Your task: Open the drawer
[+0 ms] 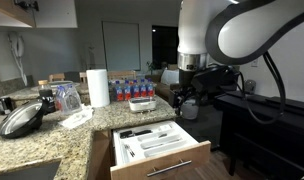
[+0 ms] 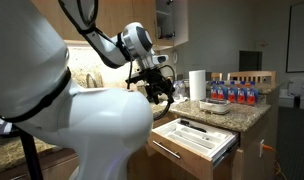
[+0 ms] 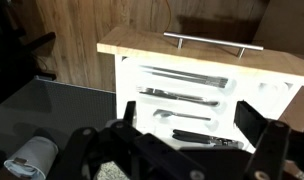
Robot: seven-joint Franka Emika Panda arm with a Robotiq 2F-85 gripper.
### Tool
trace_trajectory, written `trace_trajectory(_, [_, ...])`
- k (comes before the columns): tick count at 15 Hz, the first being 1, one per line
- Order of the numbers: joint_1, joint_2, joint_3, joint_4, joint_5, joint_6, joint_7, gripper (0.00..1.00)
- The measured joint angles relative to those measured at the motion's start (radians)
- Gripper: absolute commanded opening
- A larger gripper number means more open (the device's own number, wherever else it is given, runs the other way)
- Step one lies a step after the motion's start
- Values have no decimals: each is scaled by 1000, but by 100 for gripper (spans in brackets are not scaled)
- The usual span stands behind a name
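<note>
The drawer point(image 1: 160, 158) stands pulled out from under the granite counter in both exterior views point(image 2: 197, 140). Its light-wood front carries a horizontal silver bar handle point(image 3: 210, 40). Inside is a white divided tray point(image 3: 184, 95) with cutlery and dark utensils. My gripper point(image 1: 184, 103) hangs above and behind the open drawer, apart from it. In the wrist view its two black fingers point(image 3: 187, 125) are spread wide with nothing between them, looking down on the tray.
On the granite counter point(image 1: 52, 140) stand a paper towel roll point(image 1: 98, 87), several blue-capped bottles point(image 1: 130, 88), a black pan point(image 1: 22, 120) and a small white box point(image 1: 142, 103). A dark table point(image 1: 267, 120) stands beside the arm.
</note>
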Motion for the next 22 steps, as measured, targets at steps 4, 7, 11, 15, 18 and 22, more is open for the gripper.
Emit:
trace_trajectory(4, [-94,-64,-15,-2,-2,4,-162,100])
trace_trajectory(7, [-96,-108,-76,-2,-13,4,-245,100])
trace_trajectory(11, [-164,-157,-89,-2,76,3,-385,100])
trace_trajectory(15, [-252,-174,-81,10,177,-74,-483,100])
trace_trajectory(18, [-296,-173,-69,28,202,-159,-507,100])
trace_trajectory(22, [-322,-164,-53,52,209,-233,-513,100])
